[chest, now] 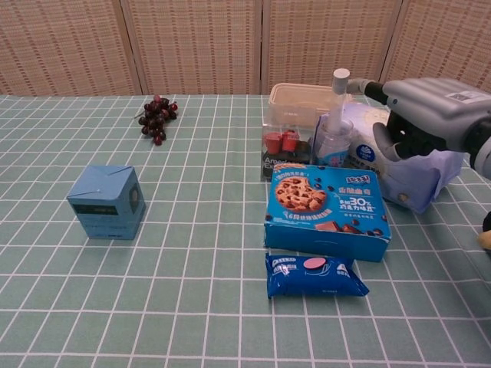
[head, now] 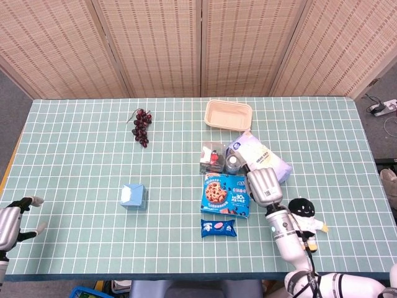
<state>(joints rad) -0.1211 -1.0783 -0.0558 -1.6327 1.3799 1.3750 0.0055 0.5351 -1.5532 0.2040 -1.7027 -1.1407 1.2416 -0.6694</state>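
Note:
My right hand (head: 262,185) (chest: 430,115) hovers over the white and purple wipes pack (head: 265,156) (chest: 406,180), just right of the blue cookie box (head: 226,194) (chest: 326,211). Its fingers are spread. One long finger reaches to the top of a white-ended tube (head: 231,163) (chest: 331,138), which stands upright in a clear jar; I cannot tell whether it touches. Nothing is gripped. My left hand (head: 13,218) hovers at the table's near left edge with fingers apart, holding nothing. The chest view does not show it.
An Oreo pack (head: 218,228) (chest: 313,276) lies in front of the cookie box. A clear box with red items (head: 212,157) (chest: 282,146) and a beige tray (head: 228,115) (chest: 285,98) stand behind. Grapes (head: 141,126), a blue carton (head: 134,196) and a plush doll (head: 304,214) also lie around.

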